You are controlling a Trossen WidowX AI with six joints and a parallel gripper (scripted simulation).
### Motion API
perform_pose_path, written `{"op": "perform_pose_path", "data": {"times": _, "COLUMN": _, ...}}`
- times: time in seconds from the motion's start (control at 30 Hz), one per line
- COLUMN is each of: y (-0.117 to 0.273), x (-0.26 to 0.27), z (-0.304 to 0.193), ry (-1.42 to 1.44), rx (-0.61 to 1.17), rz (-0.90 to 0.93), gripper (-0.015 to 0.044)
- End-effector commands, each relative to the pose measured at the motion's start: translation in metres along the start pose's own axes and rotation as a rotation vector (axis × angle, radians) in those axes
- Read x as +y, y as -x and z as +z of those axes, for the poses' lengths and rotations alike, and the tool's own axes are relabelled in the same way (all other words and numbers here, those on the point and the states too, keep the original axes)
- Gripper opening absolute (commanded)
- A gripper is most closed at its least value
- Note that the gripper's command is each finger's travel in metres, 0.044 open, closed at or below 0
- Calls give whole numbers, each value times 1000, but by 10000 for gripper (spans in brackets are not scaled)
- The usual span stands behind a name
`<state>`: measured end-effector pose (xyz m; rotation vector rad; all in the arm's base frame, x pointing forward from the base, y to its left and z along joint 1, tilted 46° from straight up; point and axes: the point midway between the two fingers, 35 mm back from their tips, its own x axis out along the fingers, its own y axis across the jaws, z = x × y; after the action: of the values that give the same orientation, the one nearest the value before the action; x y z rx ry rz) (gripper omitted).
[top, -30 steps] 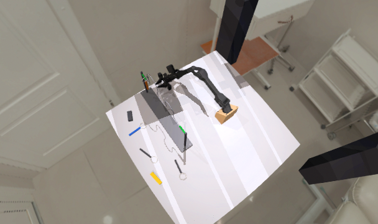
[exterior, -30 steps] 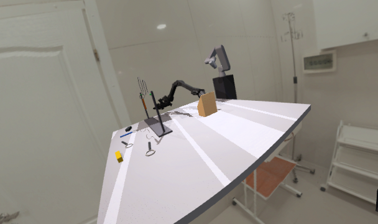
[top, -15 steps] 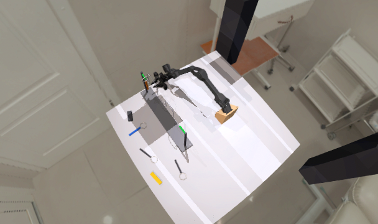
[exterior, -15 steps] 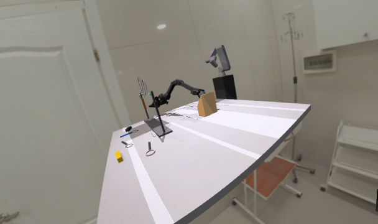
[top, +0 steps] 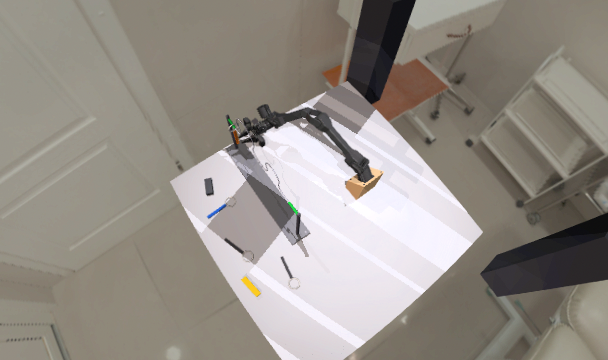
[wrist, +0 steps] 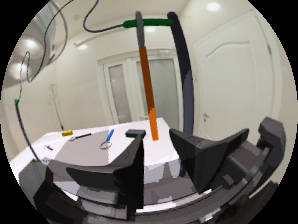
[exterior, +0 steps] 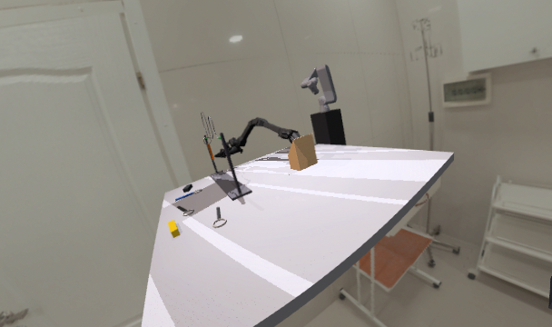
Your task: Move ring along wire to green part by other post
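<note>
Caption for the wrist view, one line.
Open gripper facing the orange handle, its ring hanging on the wire's green part.

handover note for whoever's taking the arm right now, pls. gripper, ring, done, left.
Gripper: partly open, nothing held; in the wrist view the orange handle hangs just ahead, lower end toward the gap between the fingers.
Ring: hanging on the green part by the far post.
Done: gripper brought near the handle.
Left: grip handle, carry ring along wire to the other green part without touching grey, release, back away.
</note>
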<state>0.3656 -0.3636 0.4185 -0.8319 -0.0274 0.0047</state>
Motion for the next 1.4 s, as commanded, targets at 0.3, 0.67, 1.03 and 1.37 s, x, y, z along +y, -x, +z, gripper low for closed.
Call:
{"op": "perform_pose_path", "data": {"times": 0.3, "y": -22, "x": -3, "z": 5, "ry": 12, "rx": -5, "rz": -6, "gripper": 160}}
{"op": "perform_pose_path", "data": {"times": 0.67, "y": -40, "x": -2, "z": 5, "ry": 11, "rx": -6, "rz": -7, "gripper": 160}}
{"op": "perform_pose_path", "data": {"times": 1.03, "y": -47, "x": -1, "z": 6, "ry": 11, "rx": -6, "rz": -7, "gripper": 160}}
{"op": "perform_pose_path", "data": {"times": 1.37, "y": -47, "x": -1, "z": 6, "ry": 11, "rx": -6, "rz": -7, "gripper": 160}}
